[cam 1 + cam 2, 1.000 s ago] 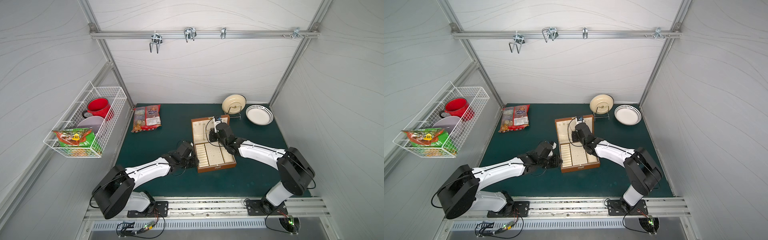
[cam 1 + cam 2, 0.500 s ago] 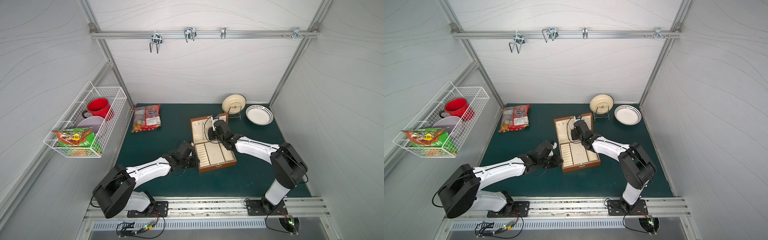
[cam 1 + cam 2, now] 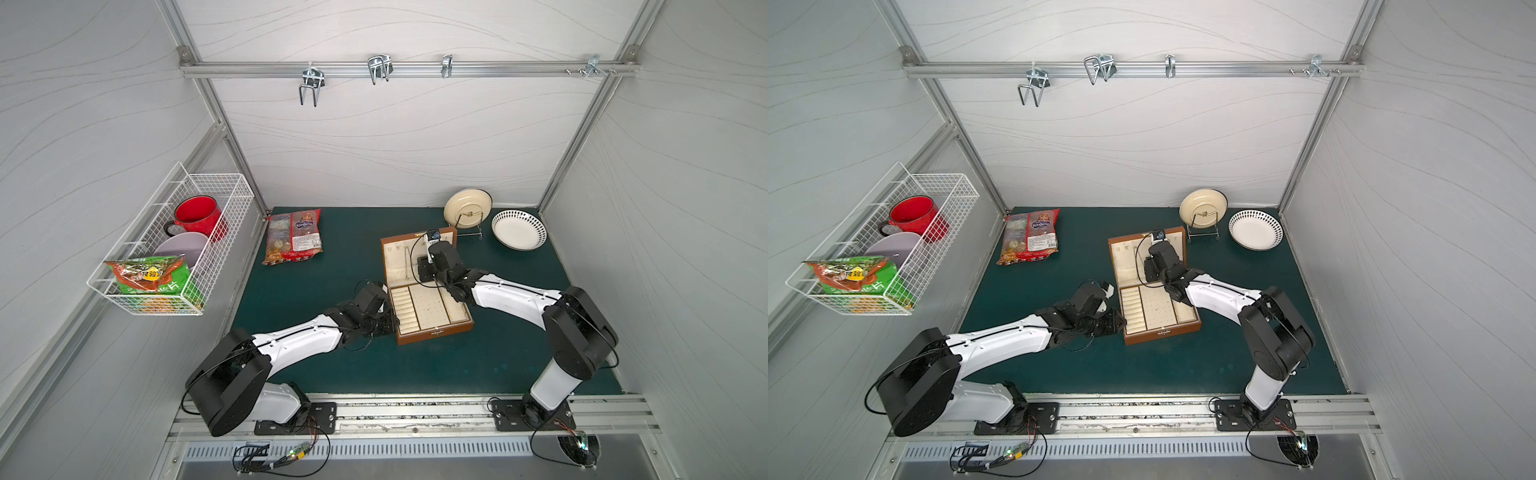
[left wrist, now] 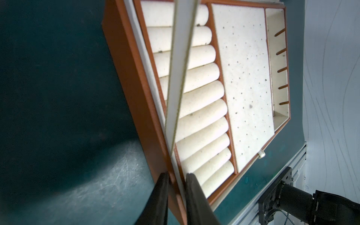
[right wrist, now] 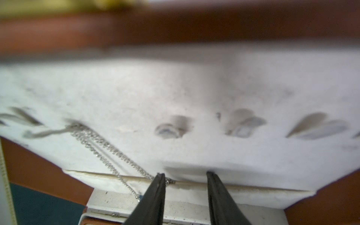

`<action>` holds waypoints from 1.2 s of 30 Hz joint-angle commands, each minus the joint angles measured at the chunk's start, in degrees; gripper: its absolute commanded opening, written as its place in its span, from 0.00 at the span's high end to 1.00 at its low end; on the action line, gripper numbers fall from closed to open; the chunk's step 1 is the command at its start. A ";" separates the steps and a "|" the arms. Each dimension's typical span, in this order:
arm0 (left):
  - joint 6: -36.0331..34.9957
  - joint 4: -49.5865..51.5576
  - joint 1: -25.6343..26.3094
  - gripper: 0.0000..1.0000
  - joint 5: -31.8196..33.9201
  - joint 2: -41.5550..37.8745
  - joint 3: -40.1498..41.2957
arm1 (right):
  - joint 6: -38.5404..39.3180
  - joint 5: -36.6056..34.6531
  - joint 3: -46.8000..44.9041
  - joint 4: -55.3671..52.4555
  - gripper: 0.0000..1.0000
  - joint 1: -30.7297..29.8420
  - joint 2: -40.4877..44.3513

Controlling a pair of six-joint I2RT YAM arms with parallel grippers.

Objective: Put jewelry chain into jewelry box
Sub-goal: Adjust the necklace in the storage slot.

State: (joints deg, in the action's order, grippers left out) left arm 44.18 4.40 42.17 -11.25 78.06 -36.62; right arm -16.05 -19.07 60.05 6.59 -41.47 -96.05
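Likely a robotics lab: aluminium frame (image 3: 498, 70), white panels (image 3: 395, 137), green mat (image 3: 349, 253).

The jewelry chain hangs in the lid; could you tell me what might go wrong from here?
1. The jewelry chain ends right against one finger of the open right tool; pulling back could snag it and drag it off its hook.
2. A strand trails past the lower edge of the lid, so it might get pinched if the lid is shut.
3. The left tool clamps the jewelry box wall; a jerk there could shake the chain loose.
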 commanded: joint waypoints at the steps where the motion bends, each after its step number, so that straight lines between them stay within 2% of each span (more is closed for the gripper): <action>1: -0.35 1.17 0.38 0.80 -0.16 1.57 -0.03 | -0.37 -2.05 -0.66 -2.27 0.59 0.74 3.23; 5: -0.55 1.34 0.32 0.80 0.09 1.59 -0.07 | -5.33 -3.14 1.15 -7.99 0.61 1.22 4.96; 7: -0.75 1.40 0.34 0.80 0.17 1.57 -0.12 | -12.29 -4.55 4.29 -14.79 0.64 1.50 5.57; 10: -1.30 1.59 0.38 0.80 0.38 1.57 -0.31 | -19.49 -0.64 8.07 -23.39 0.63 2.19 6.02; 15: -1.62 1.08 0.28 0.80 0.29 1.56 0.09 | -34.99 4.49 9.14 -30.02 0.63 2.64 7.17; 19: -1.95 0.52 0.29 0.80 -0.17 1.65 0.15 | -48.31 9.94 5.73 -27.56 0.60 3.41 8.25; 23: -2.52 1.47 0.33 0.80 0.21 1.66 -0.26 | -56.41 10.68 4.47 -25.43 0.49 3.55 8.36; 32: -2.54 0.42 0.38 0.80 -0.23 1.52 0.55 | -69.03 10.13 5.53 -22.35 0.49 3.94 2.56; 36: -2.50 -0.42 0.43 0.80 -0.71 1.65 1.09 | -71.32 9.74 7.48 -21.41 0.49 3.93 -0.66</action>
State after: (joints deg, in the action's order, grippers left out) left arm 43.24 4.14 42.17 -11.35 78.08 -36.56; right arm -83.20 -8.93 65.28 -15.75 -37.85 -94.45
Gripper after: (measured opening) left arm 0.199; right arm 0.506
